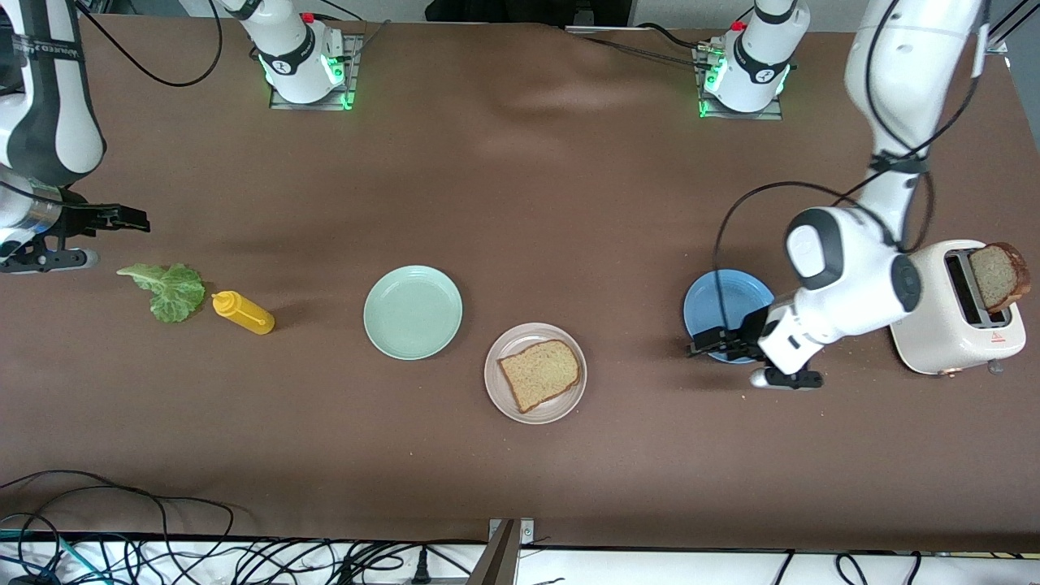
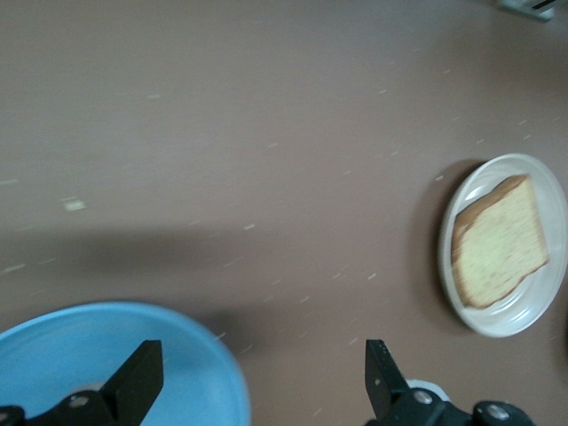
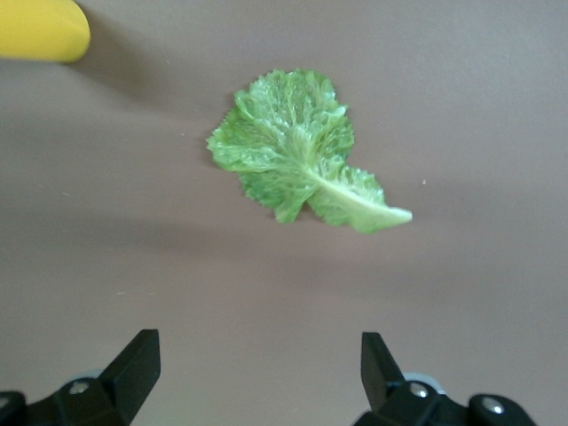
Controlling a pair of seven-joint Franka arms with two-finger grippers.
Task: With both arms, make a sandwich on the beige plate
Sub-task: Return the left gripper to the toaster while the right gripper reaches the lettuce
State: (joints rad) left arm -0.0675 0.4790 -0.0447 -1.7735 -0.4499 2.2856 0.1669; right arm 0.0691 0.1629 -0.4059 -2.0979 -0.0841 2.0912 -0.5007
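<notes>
The right arm is cut off at the front view's edge, so only its wrist and right hand (image 1: 122,218) show, hanging over the counter (image 1: 520,203) at the right arm's end, just above the lettuce leaf (image 1: 168,288). Its fingers (image 3: 133,359) are spread and hold nothing. The left hand (image 1: 711,343) hangs over the blue plate's (image 1: 719,301) nearer edge, fingers (image 2: 142,373) also spread and bare; the arm hides part of that plate. The beige plate (image 1: 520,394) sits near the counter's middle, nearer the camera than the mint-green plate (image 1: 413,312) beside it. One tan, brown-crusted bread slice (image 1: 539,373) lies flat on it. A second slice (image 1: 999,276) stands partly sunk in the toaster (image 1: 959,329). A yellow bottle (image 1: 244,313) lies beside the ruffled green leaf.
</notes>
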